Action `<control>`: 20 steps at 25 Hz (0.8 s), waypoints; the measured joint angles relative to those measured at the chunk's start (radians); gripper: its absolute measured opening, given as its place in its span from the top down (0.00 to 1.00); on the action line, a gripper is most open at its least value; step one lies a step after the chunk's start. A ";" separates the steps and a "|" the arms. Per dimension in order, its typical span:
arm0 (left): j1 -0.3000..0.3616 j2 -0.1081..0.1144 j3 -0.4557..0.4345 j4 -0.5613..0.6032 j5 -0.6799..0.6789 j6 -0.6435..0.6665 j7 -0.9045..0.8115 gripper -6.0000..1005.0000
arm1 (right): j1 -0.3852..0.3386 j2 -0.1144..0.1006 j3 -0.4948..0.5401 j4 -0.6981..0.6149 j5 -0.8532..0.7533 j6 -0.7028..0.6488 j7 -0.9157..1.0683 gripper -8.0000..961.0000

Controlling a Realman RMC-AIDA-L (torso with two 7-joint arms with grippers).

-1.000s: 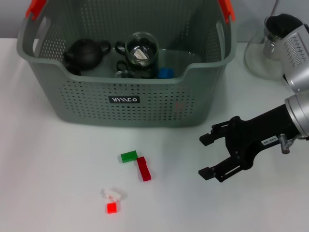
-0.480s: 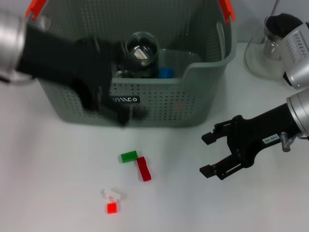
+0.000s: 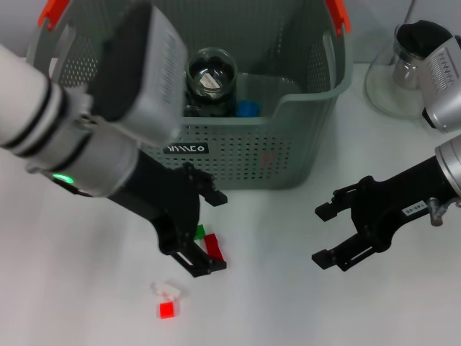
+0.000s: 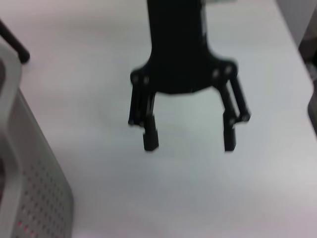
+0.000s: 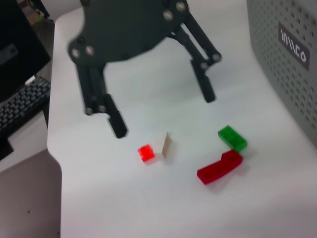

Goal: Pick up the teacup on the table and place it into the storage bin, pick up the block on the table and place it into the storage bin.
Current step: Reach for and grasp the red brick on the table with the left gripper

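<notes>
Head view, free room and obstructions. Upper centre blocked by the storage bin (image 3: 238, 137), its interior crowded with a glass jar (image 3: 212, 76) and a blue piece (image 3: 247, 109). Centre left occupied by the left gripper (image 3: 204, 232), jaws spread over the green block (image 3: 199, 232) and red block (image 3: 215, 251). Right centre occupied by the right gripper (image 3: 325, 234), jaws apart. Open table (image 3: 274, 303) between the two grippers and across the lower right; small red cube (image 3: 166, 310) lower left. Glass vessel (image 3: 392, 79) at upper right.

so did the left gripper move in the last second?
Yes. The left gripper came from outside the view, down past the storage bin, and now hangs open over the green block and red block.
</notes>
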 joint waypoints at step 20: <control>-0.137 -0.005 0.350 -0.237 0.201 -0.238 -0.226 0.05 | -0.001 -0.024 0.000 0.000 -0.031 -0.014 0.006 0.02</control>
